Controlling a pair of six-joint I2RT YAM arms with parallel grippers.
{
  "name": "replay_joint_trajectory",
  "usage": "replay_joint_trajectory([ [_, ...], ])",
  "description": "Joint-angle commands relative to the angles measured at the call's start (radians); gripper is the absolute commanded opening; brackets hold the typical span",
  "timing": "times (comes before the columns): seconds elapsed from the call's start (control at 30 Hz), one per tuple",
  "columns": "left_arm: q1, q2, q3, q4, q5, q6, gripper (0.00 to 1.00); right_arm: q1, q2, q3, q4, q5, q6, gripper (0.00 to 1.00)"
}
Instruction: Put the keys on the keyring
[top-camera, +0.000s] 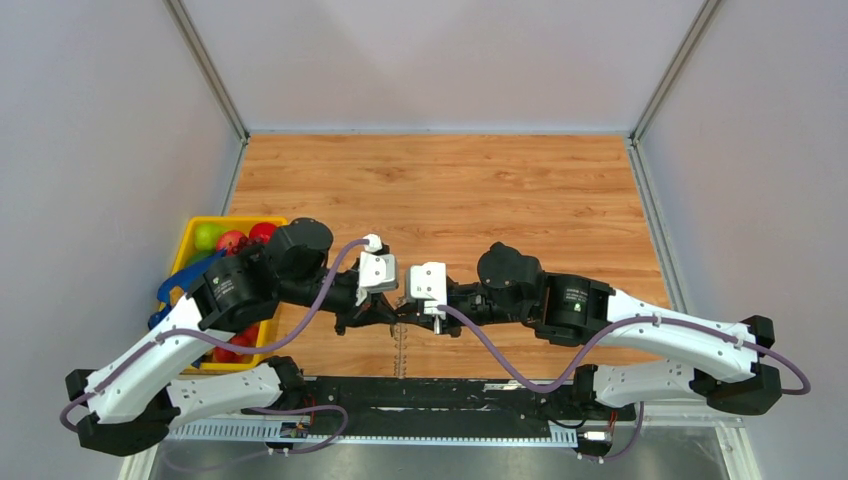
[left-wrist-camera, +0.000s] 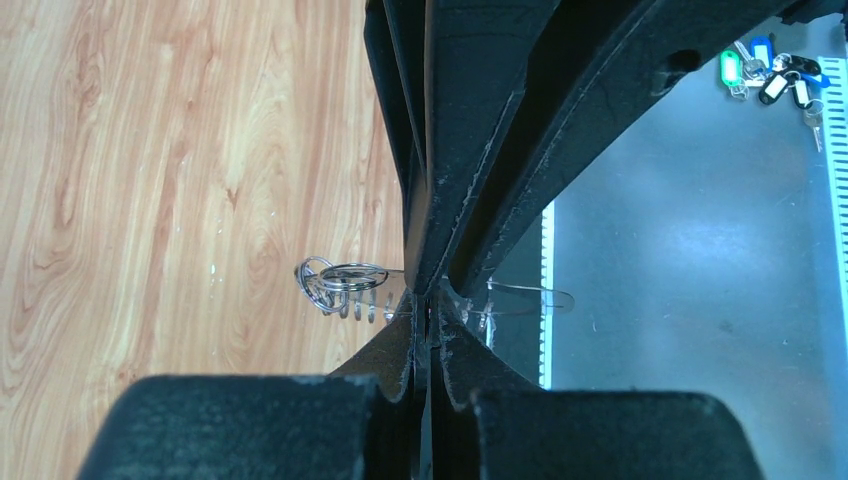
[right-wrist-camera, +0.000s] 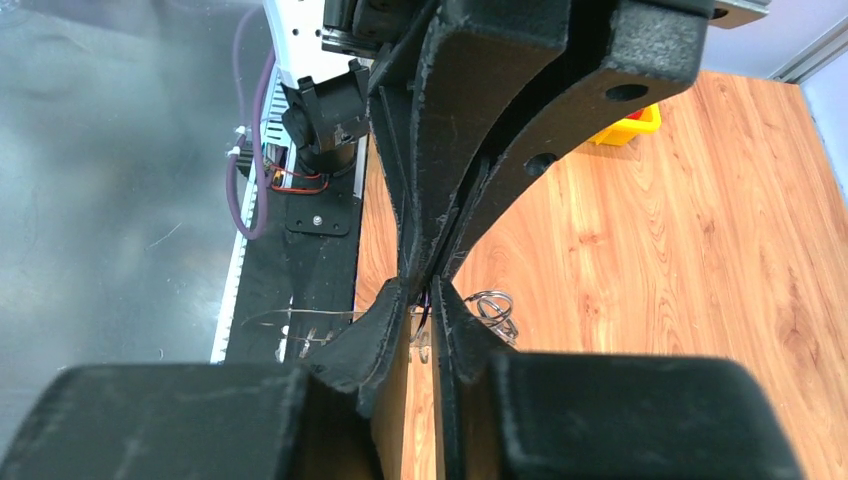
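At the table's (top-camera: 500, 190) near edge, the left gripper (left-wrist-camera: 430, 325) and right gripper (right-wrist-camera: 424, 305) meet tip to tip, the left pinched shut and the right still closing on the keyring (left-wrist-camera: 340, 282), crowding each other's view. Its long axis crosses them, with the coiled end over wood and the tail over the grey metal sheet (left-wrist-camera: 680, 280). Tagged keys (left-wrist-camera: 775, 72) lie well apart, and a yellow bin (top-camera: 188, 240) sits to the left.
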Motion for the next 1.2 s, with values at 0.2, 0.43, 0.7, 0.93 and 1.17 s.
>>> replay_joint_trajectory([
  [0.2, -0.003, -0.034, 0.016, 0.067, -0.005, 0.004, 0.0, -0.001, 0.024, 0.003, 0.038, -0.035, -0.001, 0.0],
  [0.43, -0.003, -0.063, 0.011, 0.099, -0.014, -0.006, 0.0, -0.001, 0.017, -0.003, 0.048, -0.021, 0.008, 0.0],
  [0.7, -0.002, -0.122, -0.019, 0.176, -0.012, -0.022, 0.25, 0.0, -0.036, -0.041, 0.13, 0.013, 0.045, 0.0],
  [0.93, -0.002, -0.17, -0.049, 0.24, -0.016, -0.029, 0.48, 0.0, -0.101, -0.086, 0.199, 0.052, 0.078, 0.0],
  [1.17, -0.002, -0.215, -0.085, 0.331, -0.044, -0.056, 0.54, 0.001, -0.22, -0.206, 0.393, 0.092, 0.162, 0.0],
])
